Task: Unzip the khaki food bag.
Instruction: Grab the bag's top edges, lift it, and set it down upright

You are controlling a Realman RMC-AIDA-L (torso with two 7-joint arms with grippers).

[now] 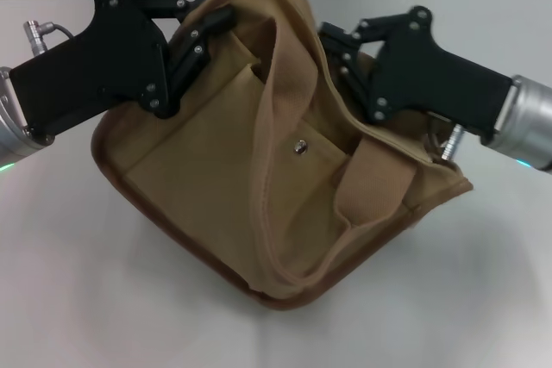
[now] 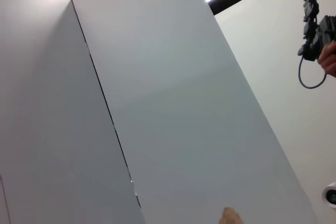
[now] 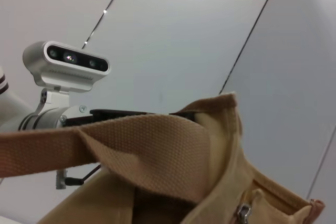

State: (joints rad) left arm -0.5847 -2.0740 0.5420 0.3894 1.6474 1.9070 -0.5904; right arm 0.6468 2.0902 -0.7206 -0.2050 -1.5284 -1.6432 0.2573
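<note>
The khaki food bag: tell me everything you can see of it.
The khaki food bag is tan canvas with a brown-piped base, held tipped above the white table, its front pocket with a metal snap facing up. A webbing handle drapes across the front. The left gripper is closed on its upper left side and the right gripper on its upper right. A silver zipper pull shows in the right wrist view.

Khaki food bag (image 1: 259,187): top cut off by head view's upper edge, zipper line not visible there. Left hand (image 1: 211,28) and right hand (image 1: 341,58) fingertips buried in bag fabric, jaws closed on it. Right wrist view: webbing strap and bag fabric, a silver pull (image 3: 242,212) at the frame edge, bag cropped.
</note>
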